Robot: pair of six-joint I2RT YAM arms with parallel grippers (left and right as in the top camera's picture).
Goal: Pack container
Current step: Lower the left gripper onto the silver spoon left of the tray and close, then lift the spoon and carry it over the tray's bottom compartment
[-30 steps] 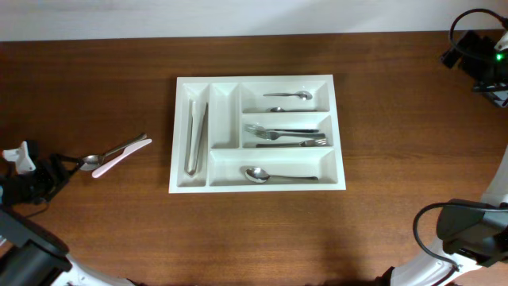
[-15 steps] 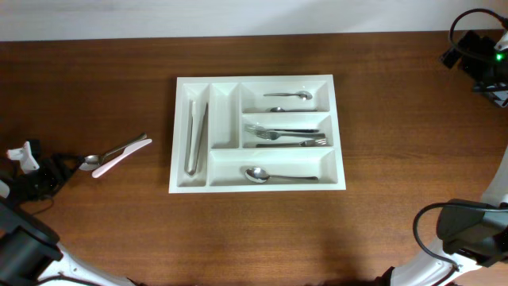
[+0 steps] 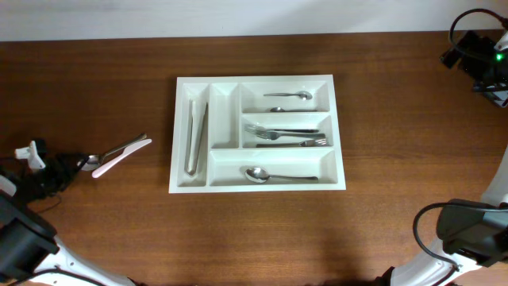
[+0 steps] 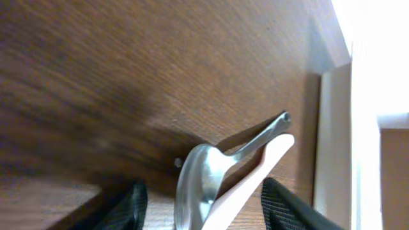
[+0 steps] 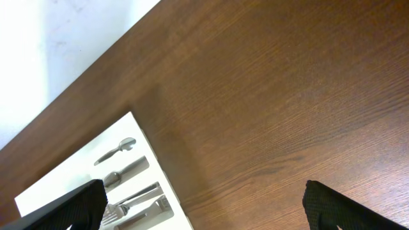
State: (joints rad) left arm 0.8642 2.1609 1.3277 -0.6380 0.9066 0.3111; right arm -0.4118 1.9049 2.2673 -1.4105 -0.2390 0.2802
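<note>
The left end effector (image 4: 206,207) stands apart around the bowl of the steel spoon (image 4: 195,185), which touches the pink plastic utensil (image 4: 255,169). Clamping here could catch both or flick one away. The right end effector (image 5: 204,211) gapes wide. The white plastic five-compartment cutlery tray (image 3: 176,143) sits at the middle of the brown wooden tabletop (image 3: 95,230), well apart.

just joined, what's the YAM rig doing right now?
It's packing cutlery into the white container. Tongs, forks and spoons already lie in its compartments. The left gripper is low over the table beside the tray, open jaws either side of a metal spoon lying against a pink-handled utensil; nothing is gripped yet. The right gripper is open and empty, off to the side.
</note>
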